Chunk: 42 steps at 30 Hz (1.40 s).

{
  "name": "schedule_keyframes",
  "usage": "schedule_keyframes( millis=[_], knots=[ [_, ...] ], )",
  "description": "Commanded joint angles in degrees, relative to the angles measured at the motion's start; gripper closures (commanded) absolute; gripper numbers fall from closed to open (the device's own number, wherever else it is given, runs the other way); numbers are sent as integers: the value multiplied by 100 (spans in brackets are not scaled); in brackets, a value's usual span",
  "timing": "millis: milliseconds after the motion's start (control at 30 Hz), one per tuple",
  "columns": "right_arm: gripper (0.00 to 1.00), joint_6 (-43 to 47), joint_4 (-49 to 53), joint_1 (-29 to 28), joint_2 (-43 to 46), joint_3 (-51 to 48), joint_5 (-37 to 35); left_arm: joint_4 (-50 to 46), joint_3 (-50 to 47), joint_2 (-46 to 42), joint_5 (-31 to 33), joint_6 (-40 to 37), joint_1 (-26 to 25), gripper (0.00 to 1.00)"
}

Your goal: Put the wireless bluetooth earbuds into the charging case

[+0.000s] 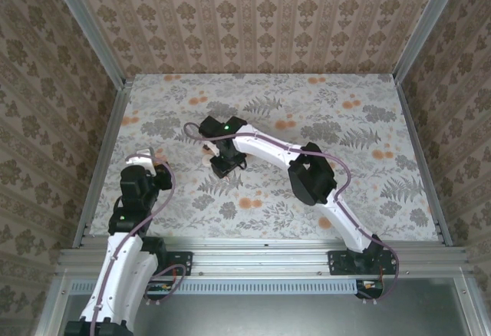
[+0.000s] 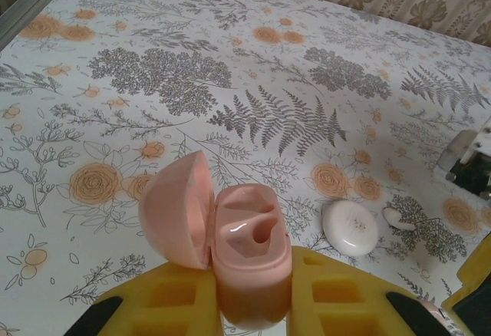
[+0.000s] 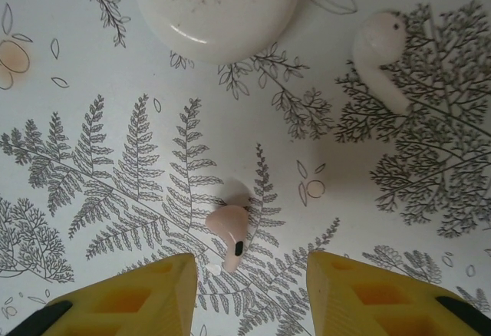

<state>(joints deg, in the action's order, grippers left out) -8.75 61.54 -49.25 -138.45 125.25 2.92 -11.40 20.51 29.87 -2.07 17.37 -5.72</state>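
My left gripper (image 2: 252, 305) is shut on the pink charging case (image 2: 249, 252), gripping its lower body between the yellow fingers. The case stands upright with its lid (image 2: 178, 209) swung open to the left and both moulded wells bare. My right gripper (image 3: 252, 275) hangs open just above the table. A small pink earbud (image 3: 229, 232) with a black dot lies on the cloth in the gap, nearer the left finger and touching neither. A white earbud (image 3: 381, 56) lies further off at the upper right. From above, the right gripper (image 1: 228, 161) is mid-table and the left gripper (image 1: 157, 161) at the left.
A closed white round puck (image 3: 215, 2) lies beyond the pink earbud, beside the white earbud (image 2: 399, 219); the puck (image 2: 349, 228) sits just right of the held case. The floral tablecloth (image 1: 368, 190) is bounded by metal rails and patterned walls.
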Motion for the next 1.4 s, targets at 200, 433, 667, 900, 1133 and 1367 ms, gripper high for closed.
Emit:
schedule_keyframes(
  millis=[200, 433, 667, 900, 1133, 1367],
  knots=[
    [57, 119, 416, -92, -439, 579, 7, -58, 207, 35, -172, 96, 133, 80],
    [57, 189, 601, -102, -672, 825, -137, -87, 190, 32, -231, 117, 176, 80],
    [58, 199, 616, -115, -744, 826, -134, -20, 161, 90, -280, 151, 206, 80],
    [61, 198, 579, -112, -788, 826, -90, -4, 148, 94, -285, 168, 229, 81],
    [65, 177, 581, -111, -832, 827, -198, -3, 151, 103, -294, 166, 243, 81],
    [69, 129, 561, -111, -803, 834, -292, -20, 155, 102, -316, 162, 262, 81]
  ],
)
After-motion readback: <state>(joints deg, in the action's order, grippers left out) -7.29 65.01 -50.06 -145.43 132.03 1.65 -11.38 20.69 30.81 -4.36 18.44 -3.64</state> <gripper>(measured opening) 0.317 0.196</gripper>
